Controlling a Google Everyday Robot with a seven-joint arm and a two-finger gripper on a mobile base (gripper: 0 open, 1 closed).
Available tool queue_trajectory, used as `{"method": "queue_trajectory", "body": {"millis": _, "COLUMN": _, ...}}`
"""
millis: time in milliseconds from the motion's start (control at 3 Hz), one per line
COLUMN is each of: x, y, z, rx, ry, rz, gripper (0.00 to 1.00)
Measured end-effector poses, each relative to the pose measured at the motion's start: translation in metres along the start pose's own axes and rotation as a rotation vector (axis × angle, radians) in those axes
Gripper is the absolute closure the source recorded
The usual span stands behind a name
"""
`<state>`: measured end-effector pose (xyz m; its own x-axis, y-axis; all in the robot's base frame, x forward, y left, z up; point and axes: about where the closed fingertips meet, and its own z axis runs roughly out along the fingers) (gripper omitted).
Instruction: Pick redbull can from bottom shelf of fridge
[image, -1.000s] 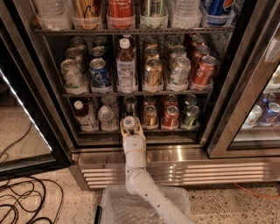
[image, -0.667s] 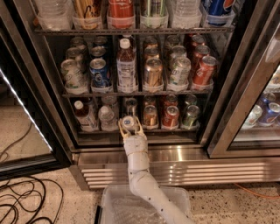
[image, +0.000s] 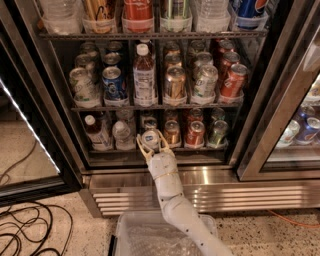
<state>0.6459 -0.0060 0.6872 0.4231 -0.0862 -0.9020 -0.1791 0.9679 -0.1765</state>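
camera view: end effector (image: 150, 135) around redbull can (image: 150, 140).

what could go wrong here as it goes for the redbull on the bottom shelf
1. The gripper is open and straddles the redbull can. One finger sits close to the gold-copper can, so closing or pulling back may nudge that can.
2. The hold looks to be only on the can's front end, so it might slip while coming off the bottom shelf.
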Motion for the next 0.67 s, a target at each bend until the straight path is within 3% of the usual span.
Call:
{"method": "queue_trajectory", "body": {"millis": 333, "x": -0.007, "y": -0.023, "z": -0.014, "rx": -0.129, "ry": 0.047, "rz": 0.126, "gripper": 1.00}}
{"method": "queue_trajectory", "body": {"millis": 667, "x": -0.004, "y": -0.061, "z": -0.027, "rx": -0.229, "ry": 0.141, "rz": 0.253, "gripper": 1.00}}
